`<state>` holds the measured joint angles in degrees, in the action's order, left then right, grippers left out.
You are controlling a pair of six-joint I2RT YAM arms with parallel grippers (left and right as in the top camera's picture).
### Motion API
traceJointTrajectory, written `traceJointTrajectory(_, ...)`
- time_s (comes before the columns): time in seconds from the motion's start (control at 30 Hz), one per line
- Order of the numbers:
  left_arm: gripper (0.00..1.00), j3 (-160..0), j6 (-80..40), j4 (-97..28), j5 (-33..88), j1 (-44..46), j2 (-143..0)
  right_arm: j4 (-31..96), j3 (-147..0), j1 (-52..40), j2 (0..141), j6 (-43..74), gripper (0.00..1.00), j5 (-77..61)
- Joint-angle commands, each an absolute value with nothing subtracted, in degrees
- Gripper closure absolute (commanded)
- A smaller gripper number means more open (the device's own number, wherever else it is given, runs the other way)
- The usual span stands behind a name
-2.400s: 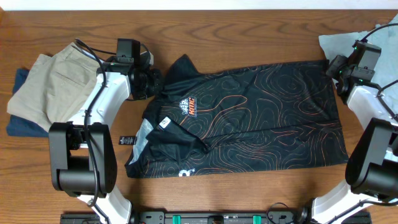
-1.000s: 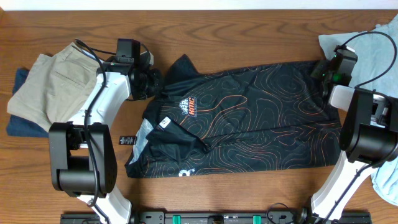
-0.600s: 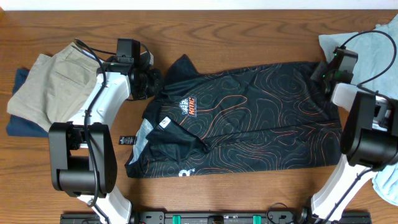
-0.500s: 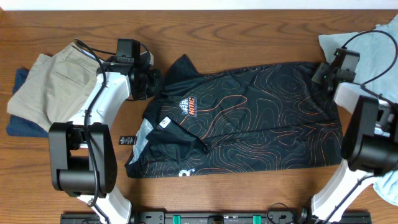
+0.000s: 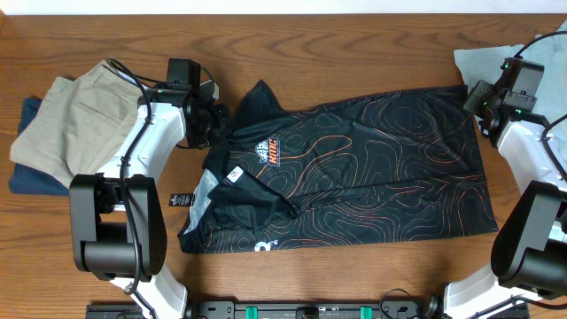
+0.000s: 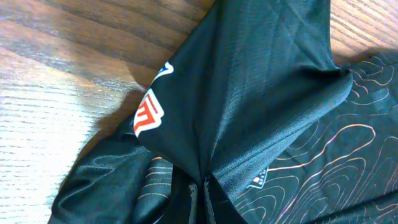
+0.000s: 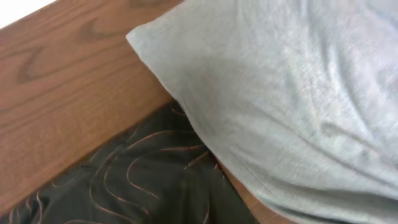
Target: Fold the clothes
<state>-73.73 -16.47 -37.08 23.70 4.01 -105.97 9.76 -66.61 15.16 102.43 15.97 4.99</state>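
Observation:
The clothes, a black jersey [image 5: 354,177] with thin orange contour lines and an orange chest logo, lie spread flat across the middle of the table. My left gripper [image 5: 218,124] sits at the jersey's upper left, by the sleeve. In the left wrist view its fingers [image 6: 193,202] are pinched together on a ridge of the black fabric [image 6: 261,93]. My right gripper [image 5: 478,99] hangs at the jersey's far right corner. The right wrist view shows that corner [image 7: 137,186] dark and blurred, and my own fingers cannot be made out there.
A plain light-blue shirt [image 5: 483,60] lies at the table's back right, its edge [image 7: 298,93] just beside the jersey's corner. Folded khaki trousers [image 5: 66,120] rest on a dark blue cloth [image 5: 27,177] at the left. A small black tag [image 5: 180,199] lies on the wood.
My right arm has swung back to the right, its wrist now farther from the jersey's corner. The left arm has moved slightly toward the front, and the jersey's held upper left part has shifted with it.

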Motion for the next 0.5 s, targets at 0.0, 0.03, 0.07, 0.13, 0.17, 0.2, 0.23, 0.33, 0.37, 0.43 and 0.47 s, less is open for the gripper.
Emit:
traceJointTrajectory(0.0,0.94,-73.3,-15.2,-38.1,19.6,3.7,-104.6,7.7,-66.7,15.3,104.8,14.9,0.75,5.6)
traceJointTrajectory(0.03,0.94,-73.3,-15.3,-39.0,17.6,3.6,-104.6,6.7,-66.7,15.3,105.5,14.9,0.71,5.6)
traceJointTrajectory(0.07,0.94,-73.3,-15.3,-40.2,15.6,3.5,-104.6,5.3,-66.7,15.3,106.4,14.9,0.68,5.4)
traceJointTrajectory(0.13,0.94,-73.3,-15.2,-41.6,13.8,3.1,-104.6,2.5,-66.7,15.3,108.3,13.8,0.64,3.8)
traceJointTrajectory(0.17,0.94,-73.3,-15.2,-41.8,13.6,2.9,-104.6,1.1,-66.7,15.3,109.3,13.2,0.62,2.6)
traceJointTrajectory(0.2,0.94,-73.3,-15.2,-41.9,13.3,2.7,-104.6,0.1,-66.7,15.3,110.2,13.2,0.60,2.0)
traceJointTrajectory(0.23,0.94,-73.3,-15.3,-41.7,13.2,2.4,-104.6,-1.1,-66.7,15.2,111.3,13.2,0.60,1.3)
traceJointTrajectory(0.33,0.94,-73.3,-17.6,-40.4,13.2,2.2,-104.6,-4.3,-66.7,14.9,113.9,13.2,0.60,-1.1)
traceJointTrajectory(0.37,0.94,-73.3,-17.9,-40.0,13.3,2.2,-104.6,-5.4,-66.7,14.6,114.8,13.2,0.59,-1.7)
traceJointTrajectory(0.43,0.94,-73.3,-17.9,-39.2,13.5,2.4,-104.6,-7.1,-66.7,14.1,116.0,13.2,0.59,-2.0)
traceJointTrajectory(0.47,0.94,-73.3,-17.9,-39.0,13.4,2.5,-104.6,-7.9,-66.7,13.8,116.4,13.2,0.58,-1.9)
